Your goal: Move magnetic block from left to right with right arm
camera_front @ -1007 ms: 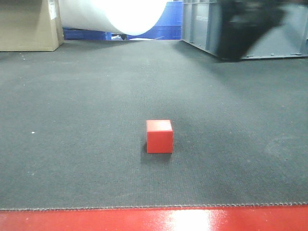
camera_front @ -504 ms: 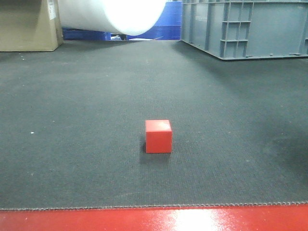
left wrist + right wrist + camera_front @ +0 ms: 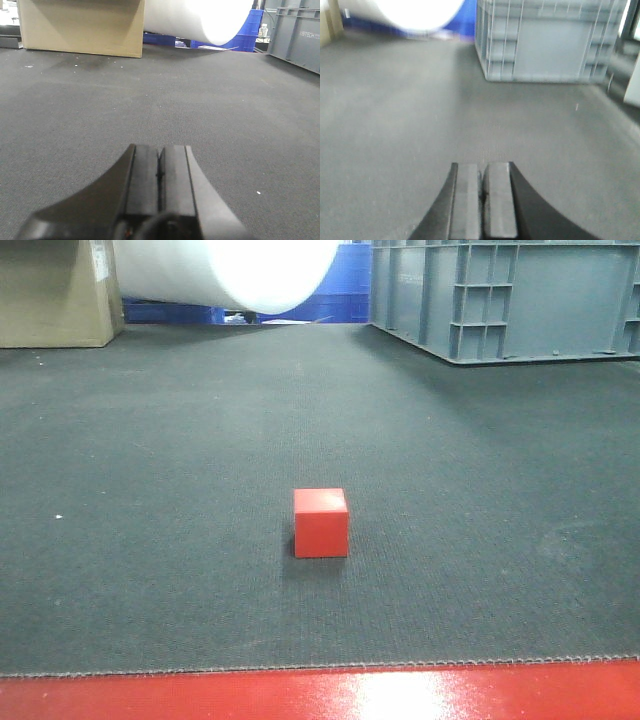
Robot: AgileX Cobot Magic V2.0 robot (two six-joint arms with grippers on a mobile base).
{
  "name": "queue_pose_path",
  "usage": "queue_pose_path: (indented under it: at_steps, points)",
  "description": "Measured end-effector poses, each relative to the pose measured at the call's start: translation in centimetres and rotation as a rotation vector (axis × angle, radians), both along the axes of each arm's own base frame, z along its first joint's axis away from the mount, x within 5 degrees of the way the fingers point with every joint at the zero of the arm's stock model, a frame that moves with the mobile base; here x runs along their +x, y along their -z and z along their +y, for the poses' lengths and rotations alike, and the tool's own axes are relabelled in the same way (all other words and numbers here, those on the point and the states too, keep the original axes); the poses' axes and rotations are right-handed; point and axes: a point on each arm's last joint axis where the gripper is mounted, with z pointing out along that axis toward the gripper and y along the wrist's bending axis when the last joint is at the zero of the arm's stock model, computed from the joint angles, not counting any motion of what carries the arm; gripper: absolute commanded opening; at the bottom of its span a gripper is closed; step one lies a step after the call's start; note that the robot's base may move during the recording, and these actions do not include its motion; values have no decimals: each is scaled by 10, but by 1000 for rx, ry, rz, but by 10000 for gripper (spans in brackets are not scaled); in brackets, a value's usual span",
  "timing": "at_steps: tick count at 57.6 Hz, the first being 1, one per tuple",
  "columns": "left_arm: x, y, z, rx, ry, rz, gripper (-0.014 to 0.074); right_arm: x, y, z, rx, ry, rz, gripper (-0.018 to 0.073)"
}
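The magnetic block (image 3: 321,523), a small red cube, rests alone on the dark mat near the middle of the front view. No arm or gripper shows in that view. In the left wrist view my left gripper (image 3: 160,152) is shut, pads together, over bare mat, holding nothing. In the right wrist view my right gripper (image 3: 481,170) is likewise shut and empty above bare mat. The block appears in neither wrist view.
A grey plastic crate (image 3: 505,295) stands at the back right, also seen as the crate (image 3: 547,40). A cardboard box (image 3: 55,290) sits back left, a big white roll (image 3: 225,270) between them. A red table edge (image 3: 320,695) runs along the front.
The dark blurred right arm seen at the top right a second ago has left the front view. The view has shifted slightly, so the block appears a little further left.
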Motion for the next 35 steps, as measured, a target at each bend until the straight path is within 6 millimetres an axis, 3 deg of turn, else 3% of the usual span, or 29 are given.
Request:
queue_pose_path:
  at_steps: [35]
  points:
    - [0,0,0,0,0,0,-126,-9,8,-1,3,2,-81,39]
